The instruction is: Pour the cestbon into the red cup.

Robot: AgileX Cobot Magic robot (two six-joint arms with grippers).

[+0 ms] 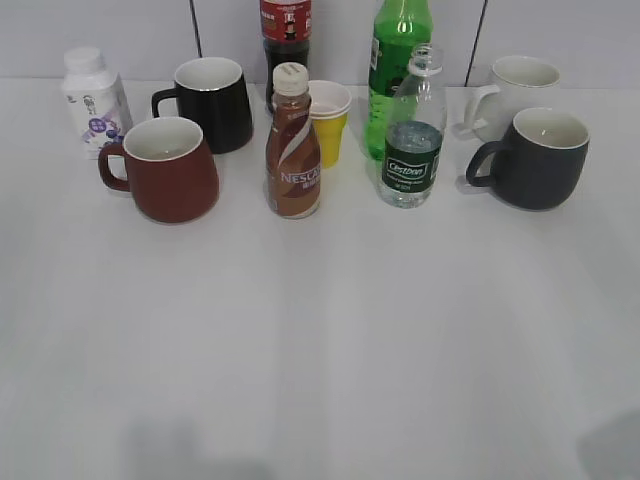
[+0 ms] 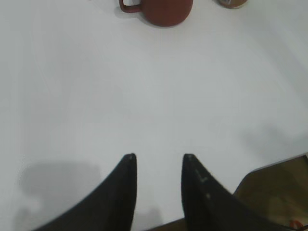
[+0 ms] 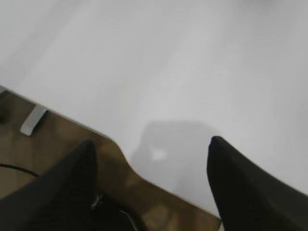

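The cestbon (image 1: pixel 411 135), a small clear uncapped bottle with a dark green label, stands upright at the back right of centre. The red cup (image 1: pixel 165 168), white inside, stands at the back left with its handle to the left; it also shows at the top of the left wrist view (image 2: pixel 163 10). My left gripper (image 2: pixel 158 159) is open and empty above the front of the white table, far from the cup. My right gripper (image 3: pixel 151 144) is wide open and empty over the table's front edge. Neither gripper shows in the exterior view.
A brown Nescafe bottle (image 1: pixel 293 145) stands between cup and cestbon. Behind are a black mug (image 1: pixel 212 103), a yellow paper cup (image 1: pixel 329 120), a green soda bottle (image 1: pixel 396 60), a cola bottle (image 1: pixel 285 35) and a white jar (image 1: pixel 95 98). A dark grey mug (image 1: pixel 540 157) and white mug (image 1: pixel 518 90) stand right.
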